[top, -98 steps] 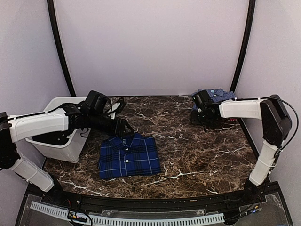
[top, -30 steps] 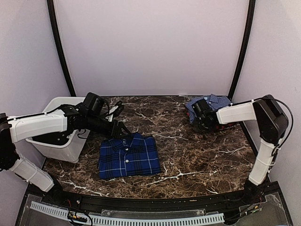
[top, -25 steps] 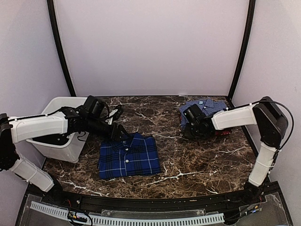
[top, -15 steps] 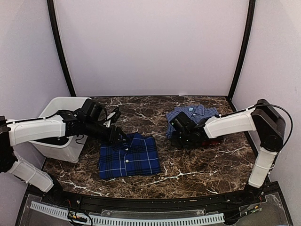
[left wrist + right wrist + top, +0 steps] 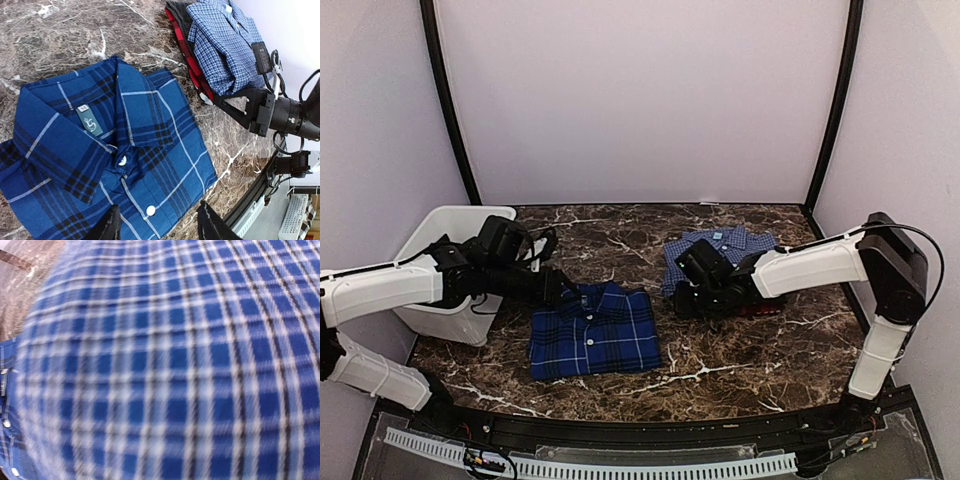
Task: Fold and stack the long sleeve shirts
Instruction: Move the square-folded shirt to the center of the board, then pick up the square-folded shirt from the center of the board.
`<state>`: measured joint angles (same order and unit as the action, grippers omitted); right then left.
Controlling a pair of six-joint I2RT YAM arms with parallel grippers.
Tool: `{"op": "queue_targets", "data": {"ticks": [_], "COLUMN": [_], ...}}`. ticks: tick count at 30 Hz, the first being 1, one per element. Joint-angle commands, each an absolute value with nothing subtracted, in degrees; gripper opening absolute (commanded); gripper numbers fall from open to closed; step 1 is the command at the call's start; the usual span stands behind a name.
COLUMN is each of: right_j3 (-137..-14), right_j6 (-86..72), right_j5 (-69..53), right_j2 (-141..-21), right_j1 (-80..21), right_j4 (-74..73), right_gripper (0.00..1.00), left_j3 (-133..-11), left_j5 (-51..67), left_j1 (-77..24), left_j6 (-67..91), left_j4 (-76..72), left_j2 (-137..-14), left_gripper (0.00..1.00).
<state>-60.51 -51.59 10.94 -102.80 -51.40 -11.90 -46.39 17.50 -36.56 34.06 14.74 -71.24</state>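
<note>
Two folded piles near each other on the worktop (image 5: 760, 350), not yet stacked.
The left jaws hang released and empty over the plaid shirt (image 5: 595, 332), left of centre; best kept clear of its collar. To the right, the check shirt (image 5: 720, 248) lies on the red shirt (image 5: 194, 72), with the right jaws at the pile's near-left edge. Moving it likely needs both layers pinched. I cannot tell whether those jaws grasp cloth: their wrist view is only blurred check.
</note>
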Motion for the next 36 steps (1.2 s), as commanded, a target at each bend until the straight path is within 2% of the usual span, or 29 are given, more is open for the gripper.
{"op": "queue_targets", "data": {"ticks": [1, 4, 8, 12, 19, 36], "right_j3": [-61.7, -61.9, -61.5, -61.1, -61.8, -63.3], "right_j6": [-48.3, -46.3, -43.7, -41.4, -38.9, -39.3], "right_j5": [7.7, 7.4, 5.6, 2.3, -3.1, -0.2], "right_j2": [-98.7, -97.3, -96.2, -96.5, -100.2, -108.5], "right_j1": [-53.3, -54.6, -56.0, -57.1, -57.6, -58.9], "right_j4": [-7.9, -7.7, -7.3, -6.4, -5.8, -6.6], "right_gripper": [0.23, 0.40, 0.51, 0.58, 0.63, 0.64], "left_j3": [-44.1, -42.8, -41.0, -38.7, -35.0, -30.7], "left_j5": [9.5, 5.8, 2.9, 1.3, -1.6, 1.9], "left_j1": [-36.3, -36.3, -36.3, -36.3, -36.3, -36.3], "left_j6": [36.6, 37.5, 39.2, 41.2, 44.2, 44.5], "left_j4": [17.2, 18.8, 20.4, 21.5, 24.2, 17.0], "left_j2": [-67.3, -66.0, -64.1, -62.7, -60.8, -68.4], "left_gripper": [0.51, 0.52, 0.54, 0.56, 0.60, 0.64]}}
